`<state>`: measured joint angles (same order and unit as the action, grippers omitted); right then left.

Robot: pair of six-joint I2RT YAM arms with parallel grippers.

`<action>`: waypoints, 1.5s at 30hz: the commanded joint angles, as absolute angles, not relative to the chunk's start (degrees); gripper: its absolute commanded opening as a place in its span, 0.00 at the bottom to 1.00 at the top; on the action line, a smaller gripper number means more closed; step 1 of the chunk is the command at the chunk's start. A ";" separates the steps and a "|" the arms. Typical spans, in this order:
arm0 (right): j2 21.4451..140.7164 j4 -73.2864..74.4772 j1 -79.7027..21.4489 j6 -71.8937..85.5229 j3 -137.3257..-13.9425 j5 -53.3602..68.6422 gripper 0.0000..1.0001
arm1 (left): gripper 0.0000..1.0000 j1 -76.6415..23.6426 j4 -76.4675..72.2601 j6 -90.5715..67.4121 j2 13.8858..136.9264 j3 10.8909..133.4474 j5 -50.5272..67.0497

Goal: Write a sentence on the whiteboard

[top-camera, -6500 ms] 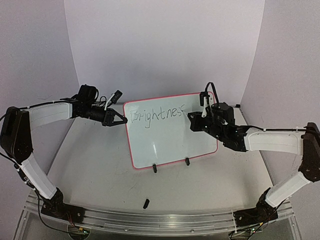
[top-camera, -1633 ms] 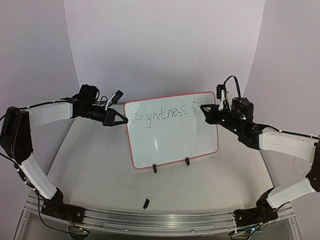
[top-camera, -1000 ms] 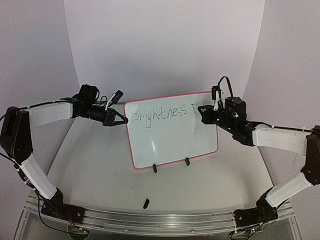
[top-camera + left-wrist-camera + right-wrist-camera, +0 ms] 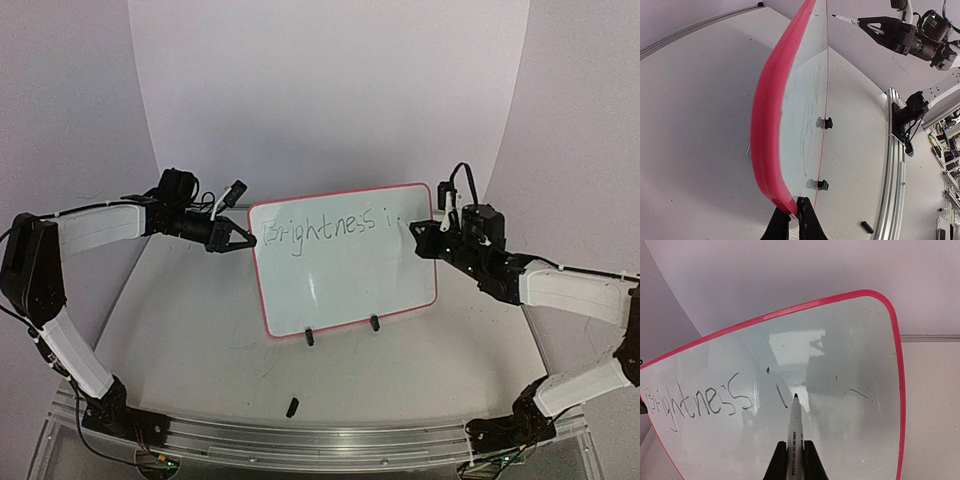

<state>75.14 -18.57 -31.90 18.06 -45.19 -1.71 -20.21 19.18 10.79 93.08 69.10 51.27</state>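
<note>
Table (image 4: 190,330) bears whiteboard (image 4: 350,285) and (nearer) black piece (image 4: 292,406).

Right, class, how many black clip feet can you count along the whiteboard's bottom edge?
2. One clip foot sits left of the middle of the whiteboard's bottom edge, and the other sits right of the middle. None appears hidden.

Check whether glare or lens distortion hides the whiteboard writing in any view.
Right wrist: a bright reflection sits on the whiteboard above the marker tip, clear of the writing, which reads fine. Left wrist: fisheye bows the frame, board near edge-on, writing unreadable. Top external: even light, writing small but legible.
</note>
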 commanded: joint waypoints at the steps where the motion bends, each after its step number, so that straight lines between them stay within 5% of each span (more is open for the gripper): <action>1: 76.42 -19.34 -31.99 18.37 -45.64 -0.77 0.00 | 0.00 -21.18 20.21 17.14 94.42 70.14 47.37; 45: 81.73 -21.68 -31.99 18.12 -49.59 -9.19 0.00 | 0.00 -21.20 20.28 17.34 95.20 70.36 47.29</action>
